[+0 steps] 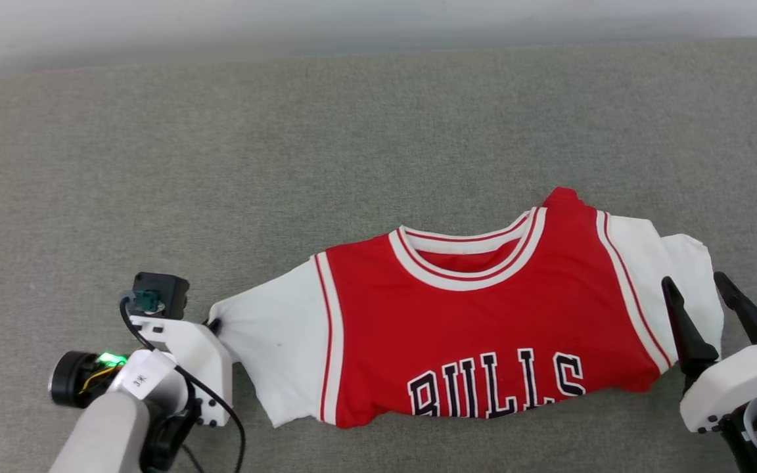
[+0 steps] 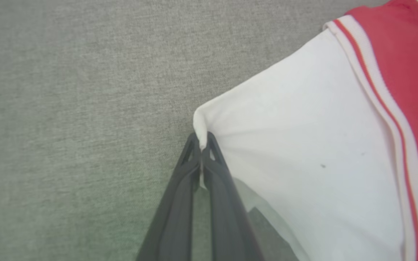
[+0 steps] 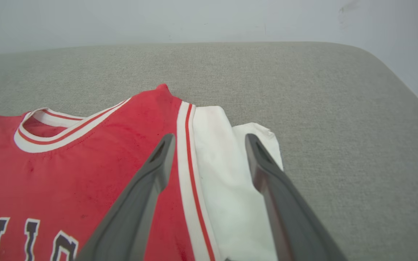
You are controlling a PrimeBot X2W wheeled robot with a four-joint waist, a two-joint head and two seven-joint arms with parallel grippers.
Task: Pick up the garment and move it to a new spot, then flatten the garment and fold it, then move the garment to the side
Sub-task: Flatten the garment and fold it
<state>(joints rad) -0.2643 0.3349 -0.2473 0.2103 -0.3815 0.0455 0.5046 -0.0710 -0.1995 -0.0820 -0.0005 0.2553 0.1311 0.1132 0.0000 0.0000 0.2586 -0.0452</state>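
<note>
Two tools at the garment, right of centre on grey padding: left tool clamps its left sleeve tip, right tool gapes over the right sleeve. Pick-up step, probably; right tool must close next.

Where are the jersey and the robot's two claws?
jersey (image 1: 483, 315): head view, red chest above the lettering.
left gripper (image 2: 202, 143): left wrist view, tips shut on the white sleeve corner.
right gripper (image 3: 209, 139): right wrist view, midway between open tips.

The right wrist view's bottom edge cuts off lettering on the garment.
</note>
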